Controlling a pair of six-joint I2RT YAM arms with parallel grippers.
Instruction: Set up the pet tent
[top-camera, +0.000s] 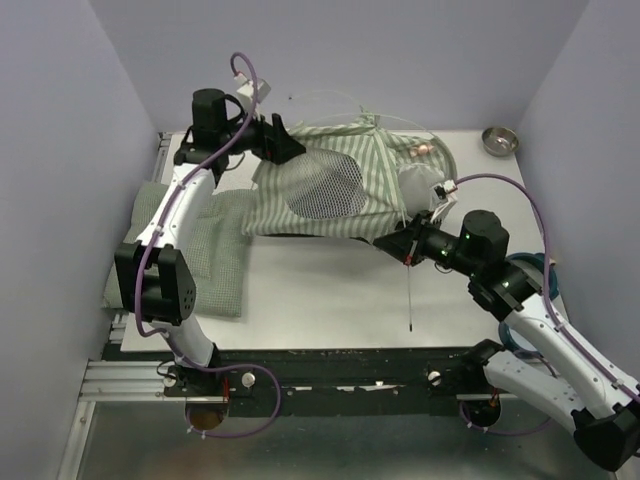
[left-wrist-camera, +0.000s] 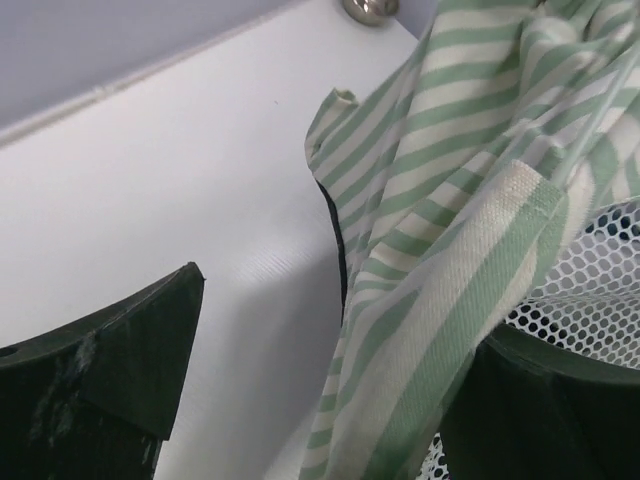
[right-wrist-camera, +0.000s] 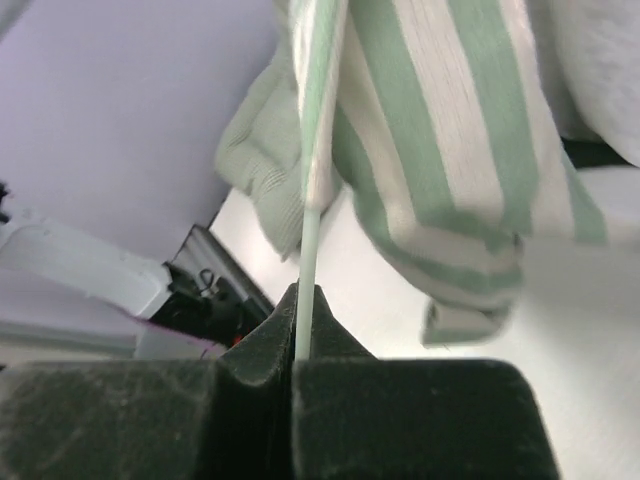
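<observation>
The pet tent (top-camera: 340, 185), green-and-white striped with a grey mesh panel (top-camera: 325, 185), stands partly raised at the middle back of the table. My left gripper (top-camera: 283, 140) stands open at the tent's back left corner. In the left wrist view a striped fold (left-wrist-camera: 430, 250) hangs between the wide-apart fingers (left-wrist-camera: 110, 370), close to the right one. My right gripper (top-camera: 410, 240) is at the tent's front right edge, shut on a thin whitish pole (right-wrist-camera: 305, 260). The pole runs up into a striped sleeve (right-wrist-camera: 320, 120), and its free end sticks out toward the table front (top-camera: 411, 310).
A green checked cushion (top-camera: 205, 250) lies flat at the left, partly under the left arm. A small metal bowl (top-camera: 499, 140) sits at the back right corner, also seen in the left wrist view (left-wrist-camera: 370, 8). Grey walls close in the table on three sides.
</observation>
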